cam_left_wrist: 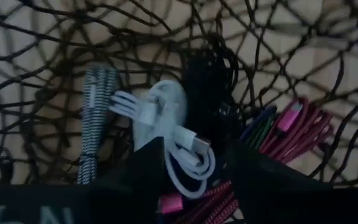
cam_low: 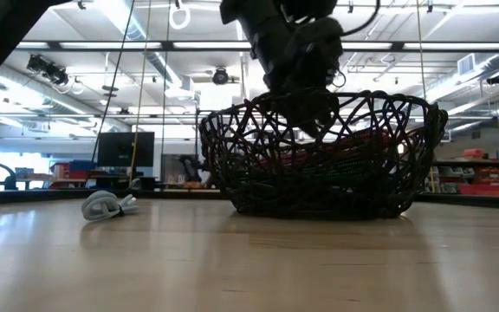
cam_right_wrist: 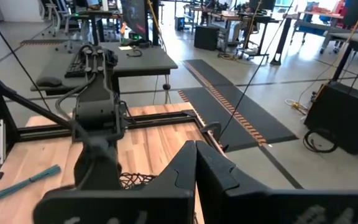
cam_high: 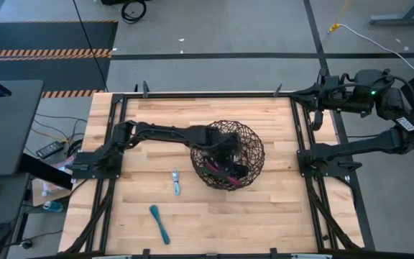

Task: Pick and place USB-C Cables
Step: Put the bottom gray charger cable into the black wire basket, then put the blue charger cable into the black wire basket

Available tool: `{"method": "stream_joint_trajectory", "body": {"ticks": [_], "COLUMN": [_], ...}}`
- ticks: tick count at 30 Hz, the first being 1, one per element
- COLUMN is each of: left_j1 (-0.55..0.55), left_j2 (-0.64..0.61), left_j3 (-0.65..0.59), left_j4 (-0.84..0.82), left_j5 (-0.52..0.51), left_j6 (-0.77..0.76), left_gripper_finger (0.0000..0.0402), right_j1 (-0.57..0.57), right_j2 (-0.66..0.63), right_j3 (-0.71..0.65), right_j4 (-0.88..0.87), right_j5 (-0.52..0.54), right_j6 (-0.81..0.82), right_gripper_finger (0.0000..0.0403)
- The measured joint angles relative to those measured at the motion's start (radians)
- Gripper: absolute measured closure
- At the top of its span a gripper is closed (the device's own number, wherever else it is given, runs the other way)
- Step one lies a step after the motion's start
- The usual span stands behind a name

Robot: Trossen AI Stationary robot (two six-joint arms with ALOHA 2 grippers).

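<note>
Left gripper (cam_left_wrist: 191,165): lowered inside the basket (cam_high: 254,140), jaws apart above a white cable (cam_left_wrist: 166,118)
Right gripper (cam_right_wrist: 196,163): parked past the table's far right corner; jaws together
Other cables: grey one (cam_high: 176,182) mid-table; teal one (cam_high: 159,222) near the front edge

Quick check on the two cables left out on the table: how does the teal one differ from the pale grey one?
The teal cable lies stretched into a long, slightly bent strip, while the pale grey cable is a short, compact bundle. The teal one sits nearer the table's front edge; the grey one lies closer to the wire basket. Colour differs plainly: teal against pale grey. Both rest on the bare wood, outside the basket, untouched by either gripper.
</note>
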State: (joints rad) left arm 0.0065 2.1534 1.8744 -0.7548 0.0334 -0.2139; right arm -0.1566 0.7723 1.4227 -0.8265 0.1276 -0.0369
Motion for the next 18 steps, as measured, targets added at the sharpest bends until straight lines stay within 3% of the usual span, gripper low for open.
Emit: {"method": "stream_joint_trajectory", "body": {"ticks": [5,10,18], "left_j1": [0.037,0.049,-0.026], "left_j2": [-0.047,-0.101,-0.174], "left_j3": [0.024,0.106,0.209], "left_j4": [-0.001,-0.045,-0.202], "left_j5": [-0.003,-0.02,-0.175], "left_j6": [-0.156,-0.227,-0.316], "left_gripper_finger": [0.02,0.0207,0.023], "right_j1": [0.0,0.0,0.0], "right_j2": [0.0,0.0,0.0], "right_j3": [0.0,0.0,0.0], "right_j4": [0.0,0.0,-0.005], "right_j5": [-0.011,-0.027,-0.027], "right_j6": [-0.011,-0.023,-0.069], "right_gripper_finger": [0.0392,0.0392,0.0392]}}
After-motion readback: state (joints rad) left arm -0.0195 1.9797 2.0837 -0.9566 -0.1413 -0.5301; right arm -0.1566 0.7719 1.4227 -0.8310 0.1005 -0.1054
